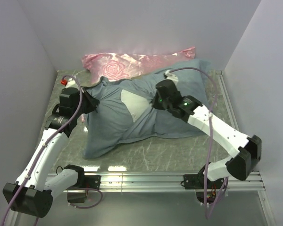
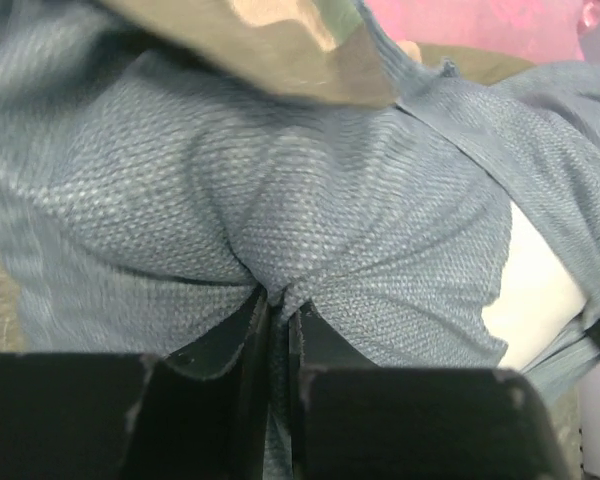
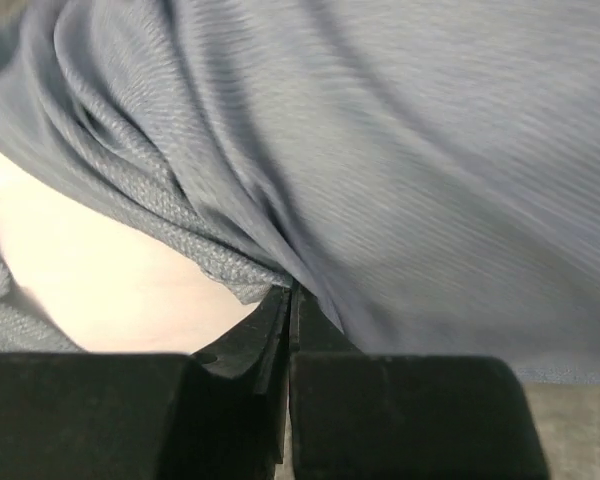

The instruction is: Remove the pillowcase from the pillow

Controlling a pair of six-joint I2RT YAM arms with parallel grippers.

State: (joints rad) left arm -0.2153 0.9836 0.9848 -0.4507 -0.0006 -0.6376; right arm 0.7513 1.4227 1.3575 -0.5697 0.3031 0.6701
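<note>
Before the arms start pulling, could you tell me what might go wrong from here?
The right gripper pinches only the pillowcase hem beside the exposed pillow, so it may slip off. The left gripper bunches fabric tightly and could drag the pillow along. The pink pillow lying against the pillowcase behind may get shifted.

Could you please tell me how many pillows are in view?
2. A white pillow lies in the middle, mostly inside the blue-grey pillowcase; a pink rose-patterned pillow sits just behind it. Another could be hidden under the fabric.
</note>
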